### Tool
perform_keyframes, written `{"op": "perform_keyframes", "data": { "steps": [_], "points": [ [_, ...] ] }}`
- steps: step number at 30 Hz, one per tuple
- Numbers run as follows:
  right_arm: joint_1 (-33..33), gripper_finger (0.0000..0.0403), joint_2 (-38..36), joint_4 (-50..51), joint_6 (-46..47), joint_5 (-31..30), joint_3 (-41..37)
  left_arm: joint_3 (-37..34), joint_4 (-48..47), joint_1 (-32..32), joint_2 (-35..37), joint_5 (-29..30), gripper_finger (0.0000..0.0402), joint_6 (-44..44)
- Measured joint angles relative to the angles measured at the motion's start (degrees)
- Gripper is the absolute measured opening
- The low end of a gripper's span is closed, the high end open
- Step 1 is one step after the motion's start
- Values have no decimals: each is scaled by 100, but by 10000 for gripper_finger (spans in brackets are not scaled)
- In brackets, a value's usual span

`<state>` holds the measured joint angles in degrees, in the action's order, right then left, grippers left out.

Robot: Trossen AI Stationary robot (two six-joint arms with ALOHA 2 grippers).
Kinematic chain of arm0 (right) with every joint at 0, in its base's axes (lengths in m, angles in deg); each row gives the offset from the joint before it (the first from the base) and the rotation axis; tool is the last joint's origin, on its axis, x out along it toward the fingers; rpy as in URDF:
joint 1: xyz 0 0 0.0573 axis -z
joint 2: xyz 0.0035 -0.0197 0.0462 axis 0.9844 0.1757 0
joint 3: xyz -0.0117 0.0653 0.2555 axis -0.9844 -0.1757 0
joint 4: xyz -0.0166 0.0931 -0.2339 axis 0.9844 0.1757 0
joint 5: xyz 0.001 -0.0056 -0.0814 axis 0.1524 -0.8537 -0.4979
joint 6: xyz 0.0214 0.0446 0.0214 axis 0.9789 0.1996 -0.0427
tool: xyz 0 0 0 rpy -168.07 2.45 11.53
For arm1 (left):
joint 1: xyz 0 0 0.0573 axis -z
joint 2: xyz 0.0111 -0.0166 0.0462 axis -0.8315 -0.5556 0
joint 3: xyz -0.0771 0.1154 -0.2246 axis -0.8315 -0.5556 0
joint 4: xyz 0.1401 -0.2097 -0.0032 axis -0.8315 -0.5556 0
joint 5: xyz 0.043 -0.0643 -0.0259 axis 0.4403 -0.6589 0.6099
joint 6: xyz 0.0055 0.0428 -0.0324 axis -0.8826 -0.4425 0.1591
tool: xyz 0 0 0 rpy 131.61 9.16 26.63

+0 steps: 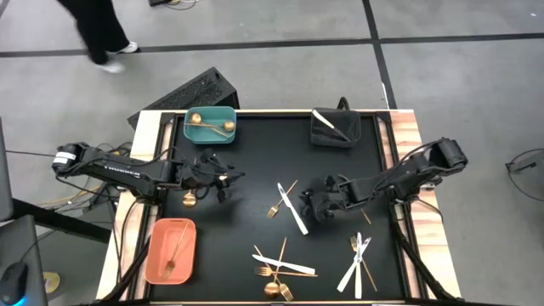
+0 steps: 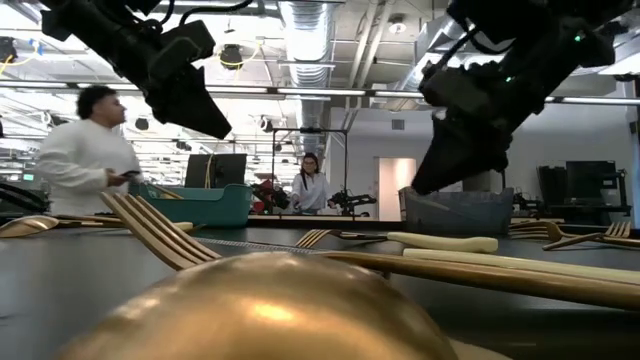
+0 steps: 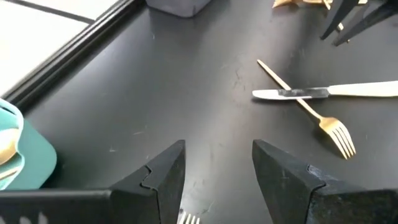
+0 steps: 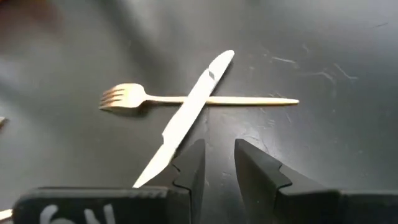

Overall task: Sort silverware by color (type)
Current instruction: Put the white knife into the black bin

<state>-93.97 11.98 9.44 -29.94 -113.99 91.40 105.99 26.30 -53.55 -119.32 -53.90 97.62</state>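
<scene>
The silverware lies on a black mat. A white knife (image 1: 293, 209) crosses a gold fork (image 1: 279, 202) mid-table, and both show in the right wrist view as knife (image 4: 186, 121) and fork (image 4: 155, 98). Mixed gold and white clusters lie near the near edge (image 1: 276, 268) and to its right (image 1: 359, 259). A gold spoon (image 1: 189, 200) lies by my left gripper (image 1: 219, 176), which is open (image 3: 217, 174) over bare mat; fork tines (image 3: 188, 218) peek under it. My right gripper (image 1: 311, 205) is narrowly open (image 4: 219, 163) just right of the knife's lower end.
A teal bin (image 1: 210, 134) with gold spoons sits at the far left, a dark bin (image 1: 323, 136) with a white knife at the far right, and a salmon bin (image 1: 157, 259) with a gold fork at the near left. A person walks beyond the table (image 1: 98, 30).
</scene>
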Motion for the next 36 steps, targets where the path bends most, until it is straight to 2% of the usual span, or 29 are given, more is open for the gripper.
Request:
{"op": "perform_keyframes", "data": {
  "steps": [6, 11, 16, 24, 28, 36],
  "points": [
    [36, 114, 642, -456, 381, -638, 216, 0, -50, 0, 0, 37, 174, 145],
    [116, 114, 959, -442, 290, -190, 474, 0, -110, 0, 0, 39, 174, 191],
    [96, 114, 1244, -388, 153, -88, 725, 0, -102, 0, 2, 81, 174, 191],
    [76, 116, 1505, -388, 134, 414, 864, 0, -93, 0, 0, 170, 174, 232],
    [-21, 140, 1500, -260, 21, 431, 858, 0, -90, 0, 0, 172, 174, 239],
    [-166, 225, 1503, -219, -15, 721, 861, 0, -73, 0, 0, 179, 174, 252]
  ]
}}
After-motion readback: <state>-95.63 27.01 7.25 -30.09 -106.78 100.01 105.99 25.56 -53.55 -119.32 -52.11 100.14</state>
